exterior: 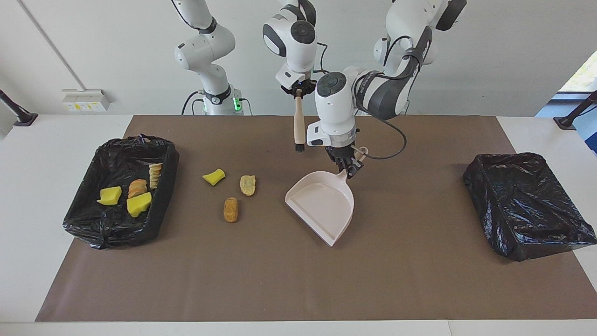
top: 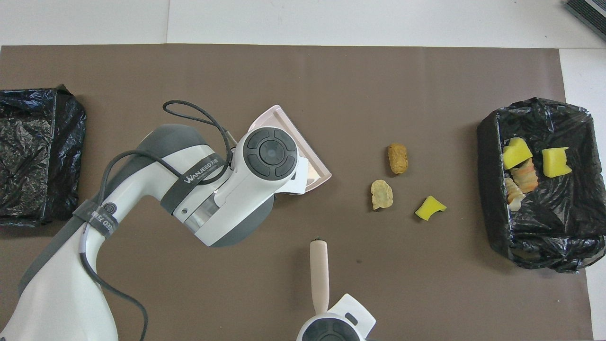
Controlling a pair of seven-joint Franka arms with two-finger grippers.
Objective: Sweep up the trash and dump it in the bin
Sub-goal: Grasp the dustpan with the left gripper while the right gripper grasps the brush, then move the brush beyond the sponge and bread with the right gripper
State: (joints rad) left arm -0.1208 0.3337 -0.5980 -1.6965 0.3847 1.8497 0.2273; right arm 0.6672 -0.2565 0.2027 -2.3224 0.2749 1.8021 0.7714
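1. Your left gripper (exterior: 347, 169) is clenching the dustpan (exterior: 322, 205) by its handle, mouth angled toward the three loose scraps (exterior: 232, 189) so they can be swept in.
2. Your right gripper (exterior: 298, 91) is gripping the brush (exterior: 299, 125), hanging bristles-down above the mat.
3. Four scraps are lying in the bin (exterior: 122, 198).

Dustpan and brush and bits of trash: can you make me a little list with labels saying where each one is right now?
dustpan: held by its handle in the shut left gripper, tilted over the mat
brush: hanging bristles down from the shut right gripper
trash on the mat: yellow sponge chunk, pale bread piece, orange bread piece
trash in the bin: two yellow chunks, some bread pieces
second bin: at the left arm's end of the table
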